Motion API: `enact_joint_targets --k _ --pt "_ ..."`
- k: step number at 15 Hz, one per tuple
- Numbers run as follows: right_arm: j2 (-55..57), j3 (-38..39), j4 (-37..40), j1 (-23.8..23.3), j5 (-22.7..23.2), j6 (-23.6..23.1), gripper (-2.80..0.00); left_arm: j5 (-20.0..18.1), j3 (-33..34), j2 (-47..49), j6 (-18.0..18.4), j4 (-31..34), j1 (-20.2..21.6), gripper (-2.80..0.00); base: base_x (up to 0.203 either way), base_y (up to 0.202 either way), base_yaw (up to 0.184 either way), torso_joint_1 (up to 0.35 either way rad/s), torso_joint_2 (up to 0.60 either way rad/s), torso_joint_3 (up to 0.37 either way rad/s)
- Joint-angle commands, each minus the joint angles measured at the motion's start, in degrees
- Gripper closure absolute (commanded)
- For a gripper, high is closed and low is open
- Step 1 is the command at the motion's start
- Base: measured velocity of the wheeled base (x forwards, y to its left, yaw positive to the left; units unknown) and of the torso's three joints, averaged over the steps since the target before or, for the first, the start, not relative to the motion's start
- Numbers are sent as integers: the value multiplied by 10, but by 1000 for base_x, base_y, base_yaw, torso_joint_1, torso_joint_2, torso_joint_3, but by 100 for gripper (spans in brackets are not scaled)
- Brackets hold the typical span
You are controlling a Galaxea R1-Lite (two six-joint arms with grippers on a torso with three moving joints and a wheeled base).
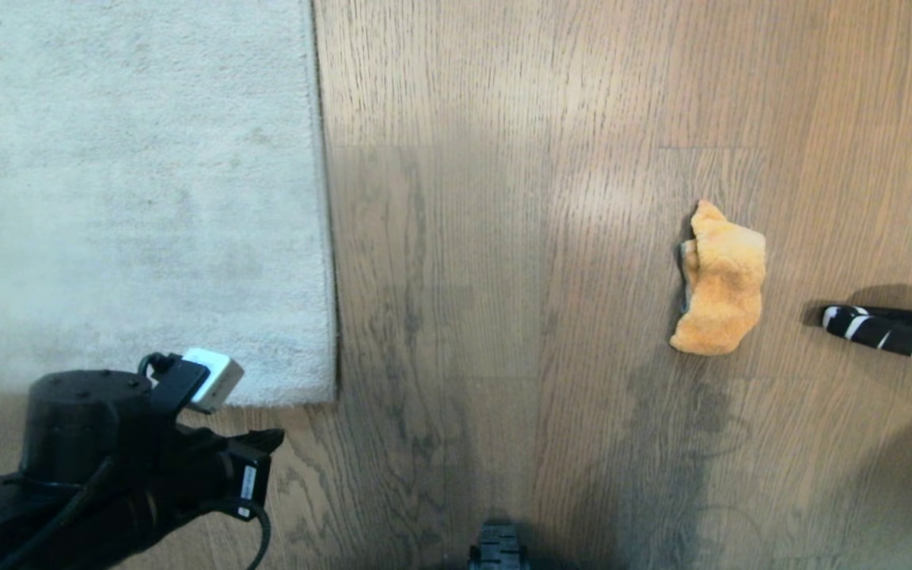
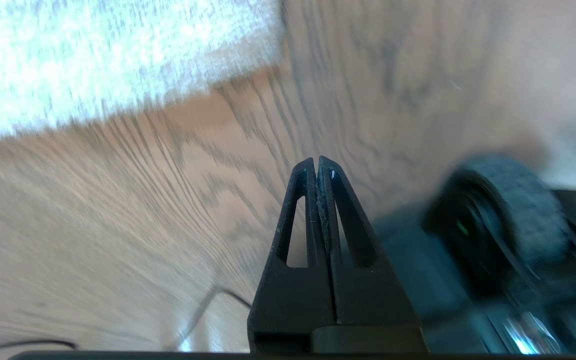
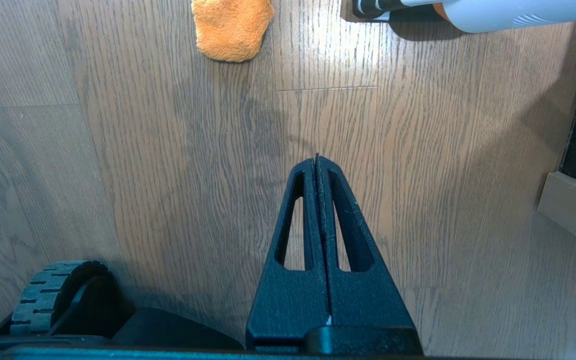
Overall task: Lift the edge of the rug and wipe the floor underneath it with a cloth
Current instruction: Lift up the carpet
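Observation:
The light grey rug [image 1: 131,198] lies flat at the left, its corner near my left arm [image 1: 108,459], which reaches in low at the near left. In the left wrist view my left gripper [image 2: 317,160] is shut and empty above the brown wood floor [image 2: 118,225], a short way from the rug's edge [image 2: 93,60]. The orange cloth [image 1: 721,281] sits crumpled on the floor [image 1: 503,277] at the right, apart from both grippers. My right gripper [image 3: 316,159] is shut and empty over bare floor, with the cloth [image 3: 231,27] well ahead of it.
A black-and-white striped tool with a white body [image 1: 891,332] lies on the floor just right of the cloth. A brown skirting and a dark frame [image 3: 573,210] stand at the far right. My base's wheels [image 3: 53,295] [image 2: 508,210] sit close below the arms.

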Motion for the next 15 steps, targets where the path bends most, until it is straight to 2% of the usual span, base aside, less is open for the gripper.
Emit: enact_joint_targets --k 1,6,7,11,15 --pt "0 0 0 0 0 0 0 22 -8 78 -2 -31 -22 -280 0 0 0 0 0 0" --pt "0 0 0 -1 0 0 0 26 -60 117 -2 -33 -24 -280 0 0 0 0 0 0" --pt "0 0 0 0 0 0 0 37 -71 126 -1 -30 -26 -280 0 0 0 0 0 0" --pt "0 0 0 0 0 0 0 133 -96 149 9 -26 -49 -280 0 0 0 0 0 0" --pt "0 0 0 0 0 0 0 179 -119 154 39 -5 -50 -280 0 0 0 0 0 0"
